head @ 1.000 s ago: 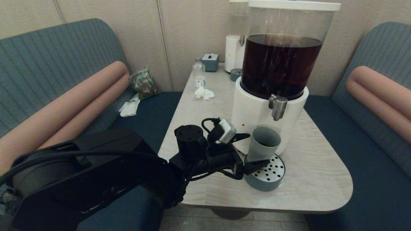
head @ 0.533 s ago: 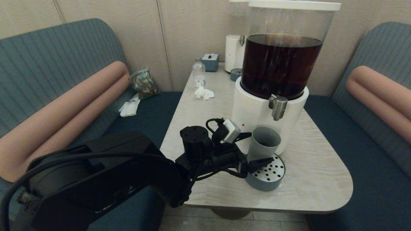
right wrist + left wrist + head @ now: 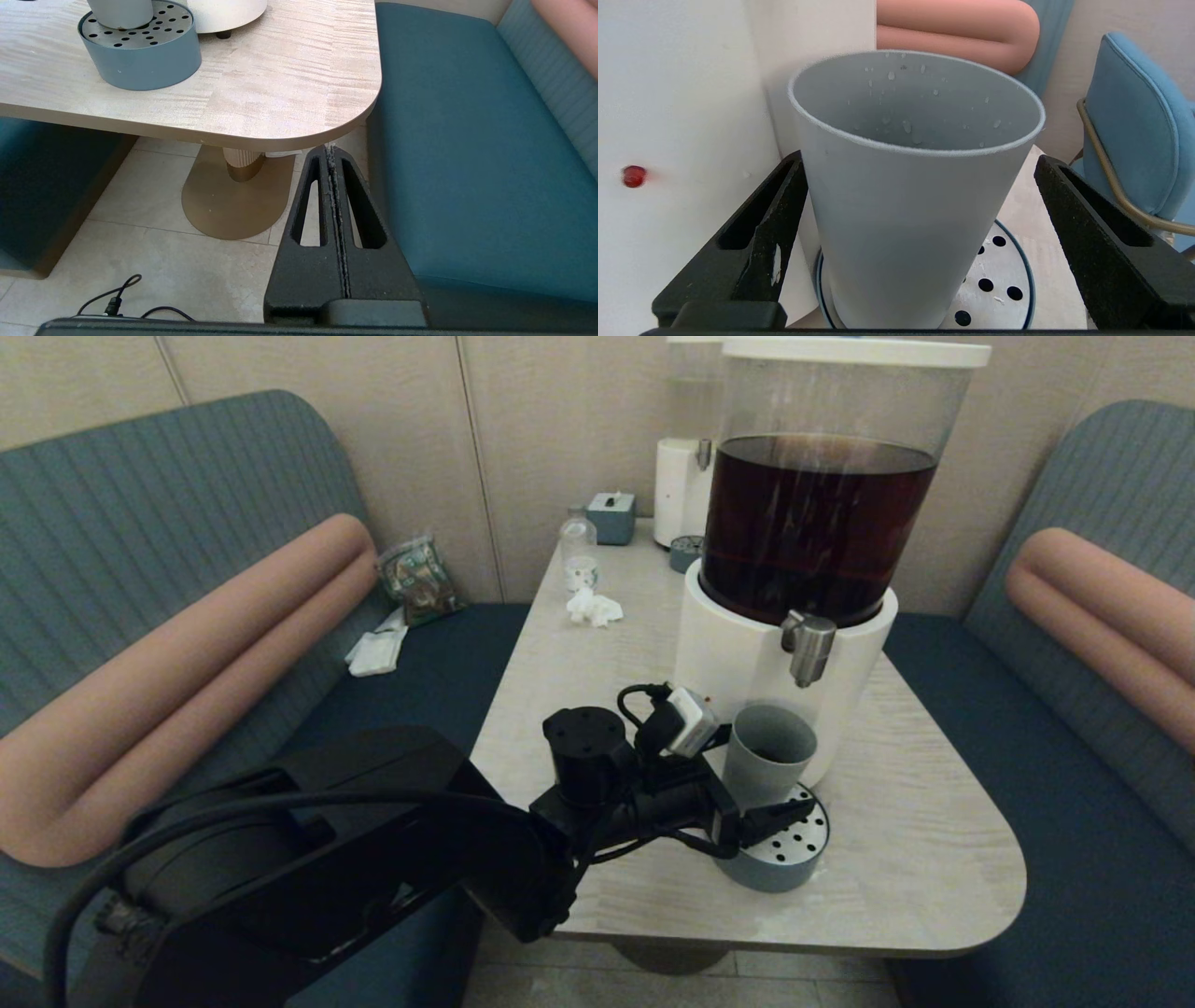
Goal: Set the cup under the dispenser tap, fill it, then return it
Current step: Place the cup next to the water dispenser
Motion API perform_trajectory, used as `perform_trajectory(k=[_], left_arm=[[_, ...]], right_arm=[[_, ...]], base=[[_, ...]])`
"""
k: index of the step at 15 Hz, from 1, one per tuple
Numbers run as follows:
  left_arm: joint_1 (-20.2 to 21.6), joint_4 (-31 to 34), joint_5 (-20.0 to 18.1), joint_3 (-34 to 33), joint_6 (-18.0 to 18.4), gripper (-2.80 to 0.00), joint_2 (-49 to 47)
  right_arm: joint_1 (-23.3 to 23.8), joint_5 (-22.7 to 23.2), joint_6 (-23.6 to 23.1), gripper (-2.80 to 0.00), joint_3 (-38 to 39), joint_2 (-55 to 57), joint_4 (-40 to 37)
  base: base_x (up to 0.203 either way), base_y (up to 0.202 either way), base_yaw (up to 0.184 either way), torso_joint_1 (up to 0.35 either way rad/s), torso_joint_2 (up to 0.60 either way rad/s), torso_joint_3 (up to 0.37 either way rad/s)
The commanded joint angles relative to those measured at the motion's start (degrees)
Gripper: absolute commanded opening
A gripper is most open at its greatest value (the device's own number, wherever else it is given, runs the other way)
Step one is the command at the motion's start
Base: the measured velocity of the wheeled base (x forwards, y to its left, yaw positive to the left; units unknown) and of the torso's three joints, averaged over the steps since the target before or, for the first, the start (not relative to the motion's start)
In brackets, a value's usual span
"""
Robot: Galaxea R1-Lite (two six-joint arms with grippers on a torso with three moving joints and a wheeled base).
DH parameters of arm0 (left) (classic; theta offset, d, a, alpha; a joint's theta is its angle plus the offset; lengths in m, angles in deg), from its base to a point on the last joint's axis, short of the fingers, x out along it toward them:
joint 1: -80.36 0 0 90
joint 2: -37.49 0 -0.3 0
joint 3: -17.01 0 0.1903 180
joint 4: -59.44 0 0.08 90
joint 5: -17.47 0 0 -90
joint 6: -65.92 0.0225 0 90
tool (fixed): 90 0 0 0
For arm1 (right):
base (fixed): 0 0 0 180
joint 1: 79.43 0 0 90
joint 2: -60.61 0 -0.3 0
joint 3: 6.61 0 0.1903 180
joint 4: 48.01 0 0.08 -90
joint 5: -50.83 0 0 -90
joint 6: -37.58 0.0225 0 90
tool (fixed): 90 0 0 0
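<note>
One cup (image 3: 767,753), one tray (image 3: 780,863), two dispensers, the big one (image 3: 789,569) at upper right and a smaller one (image 3: 680,476) behind it, one bottle (image 3: 578,553), one tissue box (image 3: 611,516), two grippers: left (image 3: 761,775), right (image 3: 332,154)

The left arm reached level toward the right, its hand (image 3: 758,775) spread wide. The right hand (image 3: 334,154) hung low, fingers pressed together.
</note>
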Motion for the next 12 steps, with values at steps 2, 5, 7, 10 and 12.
perform_trajectory(k=[2, 5, 7, 10, 12], left_arm=[[-0.12, -0.40, -0.11, 1.54, 0.00, 0.00, -1.34], [-0.17, -0.48, 0.60, 3.42, 0.00, 0.00, -2.65], [-0.17, -0.48, 1.07, 4.29, -0.39, 0.00, -3.05], [-0.34, -0.89, 1.54, 4.62, -1.25, 0.00, -3.35], [-0.58, -1.07, 2.17, 4.64, -1.72, 0.00, -3.35]], right_arm=[[-0.01, 0.04, -0.03, -2.80, 0.00, -0.02, 0.03], [-0.01, 0.04, -0.03, -2.80, 0.00, -0.02, -0.05], [-0.01, 0.04, -0.03, -2.80, 0.00, -0.02, -0.06], [-0.01, 0.04, -0.03, -2.80, 0.00, -0.02, -0.06], [-0.01, 0.04, -0.03, -2.80, 0.00, -0.02, -0.06]], base=[[0.000, 0.000, 0.000, 0.000, 0.00, 0.000], [0.000, 0.000, 0.000, 0.000, 0.00, 0.000], [0.000, 0.000, 0.000, 0.000, 0.00, 0.000], [0.000, 0.000, 0.000, 0.000, 0.00, 0.000], [0.000, 0.000, 0.000, 0.000, 0.00, 0.000]])
